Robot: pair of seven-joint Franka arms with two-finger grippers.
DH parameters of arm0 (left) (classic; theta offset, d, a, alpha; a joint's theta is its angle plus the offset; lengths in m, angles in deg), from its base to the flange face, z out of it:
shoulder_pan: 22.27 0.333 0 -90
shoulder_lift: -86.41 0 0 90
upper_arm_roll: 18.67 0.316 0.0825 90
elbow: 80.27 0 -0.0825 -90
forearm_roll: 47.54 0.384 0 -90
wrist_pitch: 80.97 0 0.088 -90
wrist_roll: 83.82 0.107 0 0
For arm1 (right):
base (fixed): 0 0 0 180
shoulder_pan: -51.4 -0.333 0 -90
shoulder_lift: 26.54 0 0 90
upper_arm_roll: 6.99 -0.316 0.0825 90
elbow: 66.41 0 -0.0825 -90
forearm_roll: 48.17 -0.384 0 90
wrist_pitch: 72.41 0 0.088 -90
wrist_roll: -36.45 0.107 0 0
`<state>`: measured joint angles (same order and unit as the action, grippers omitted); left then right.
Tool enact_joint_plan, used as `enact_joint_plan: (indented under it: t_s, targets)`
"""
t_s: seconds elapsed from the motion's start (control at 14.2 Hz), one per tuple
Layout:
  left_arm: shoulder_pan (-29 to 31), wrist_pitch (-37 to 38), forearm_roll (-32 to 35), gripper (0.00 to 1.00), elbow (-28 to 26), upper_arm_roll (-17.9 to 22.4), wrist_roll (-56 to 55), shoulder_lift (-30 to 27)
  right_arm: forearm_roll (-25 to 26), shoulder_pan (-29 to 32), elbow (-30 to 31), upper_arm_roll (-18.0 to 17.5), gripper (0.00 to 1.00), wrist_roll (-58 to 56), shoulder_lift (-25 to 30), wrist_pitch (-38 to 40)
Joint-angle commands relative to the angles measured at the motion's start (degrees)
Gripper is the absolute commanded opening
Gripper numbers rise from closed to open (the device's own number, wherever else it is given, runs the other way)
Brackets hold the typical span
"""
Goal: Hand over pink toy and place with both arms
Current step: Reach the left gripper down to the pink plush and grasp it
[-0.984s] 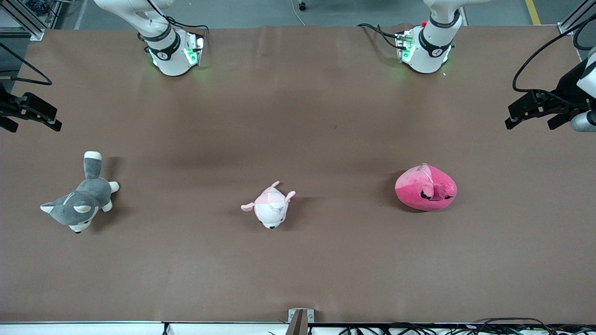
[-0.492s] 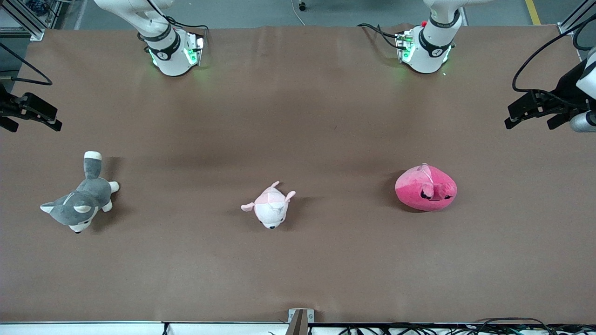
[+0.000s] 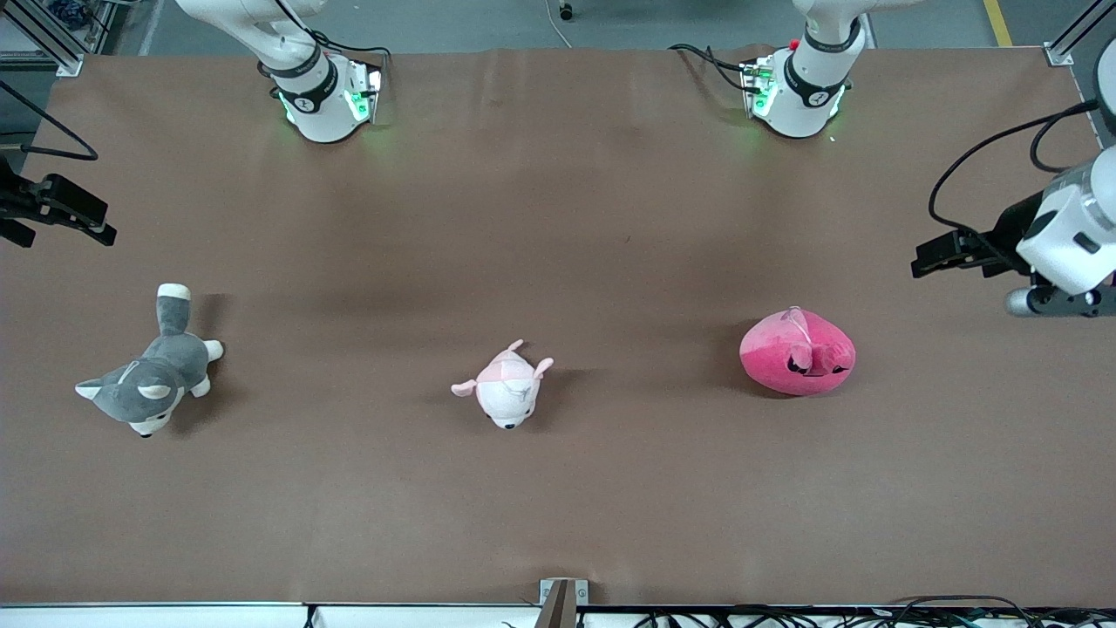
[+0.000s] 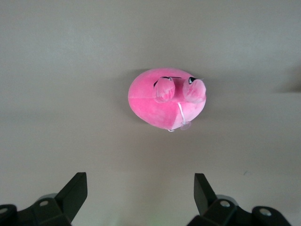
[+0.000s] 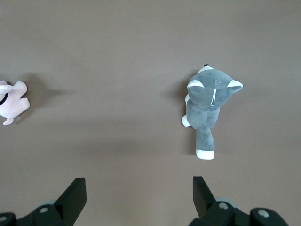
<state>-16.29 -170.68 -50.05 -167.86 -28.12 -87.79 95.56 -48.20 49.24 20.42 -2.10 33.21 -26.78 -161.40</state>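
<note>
Pink toy [image 3: 798, 351] at right of front frame; left gripper [image 4: 140, 194] spread wide and empty above it, right gripper [image 5: 139, 195] likewise over husky plush [image 5: 208, 110]; the fingers' spread shows in wrist views only.

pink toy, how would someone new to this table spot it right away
Three plush toys lie in a row across the brown table. The pink toy is the one toward the left arm's end: a big round hot-pink blob, unlike the pale pink-and-white animal mid-table.

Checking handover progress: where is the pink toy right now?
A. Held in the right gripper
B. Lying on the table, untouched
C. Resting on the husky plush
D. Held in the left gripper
B: the pink toy lies on the table, while the left gripper hangs open above it, jaws apart and empty.
</note>
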Motion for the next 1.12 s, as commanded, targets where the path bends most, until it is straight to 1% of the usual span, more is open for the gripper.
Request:
enact_joint_plan:
  t_s: [0.0,0.14,0.21,0.28,0.49,0.56,0.7,0.77,1.05]
  targets:
    - [-0.5,-1.1,1.0,1.0,1.3,-0.3,0.5,3.7,0.8,0.0,1.1,0.0,1.0,0.2,0.6,0.3]
    - [-2.4,-3.3,2.0,1.0,1.4,-0.7,0.2,5.1,0.8,0.0,1.1,0.0,1.0,0.2,0.6,0.6]
    - [-3.2,-4.8,4.0,1.0,1.4,-0.7,-0.3,6.0,0.8,0.0,1.2,0.0,1.0,0.2,0.6,0.4]
    - [-3.2,-6.4,5.3,1.0,1.3,-0.8,-0.4,7.4,0.8,-0.2,1.2,0.0,1.0,0.2,0.6,0.4]
    - [-3.2,-10.6,5.6,1.0,1.2,-0.6,-1.0,12.4,0.8,-0.2,1.1,-0.1,1.0,0.2,0.6,0.3]
    - [-3.2,-11.4,5.8,1.0,1.1,-0.6,-1.6,13.6,0.8,-0.1,1.1,0.0,1.0,0.2,0.6,0.3]
    - [-3.3,-13.0,9.0,1.0,1.0,-0.7,-1.8,16.0,0.9,0.2,1.1,0.1,1.0,0.2,0.6,0.4]
    - [-3.3,-13.5,9.5,1.0,1.0,-0.7,-1.9,17.1,0.9,0.2,1.1,0.1,1.0,0.2,0.6,0.4]
    - [-3.4,-14.3,9.3,1.0,0.9,-0.8,-4.4,19.9,1.2,0.2,1.0,0.1,1.0,0.2,0.6,0.0]
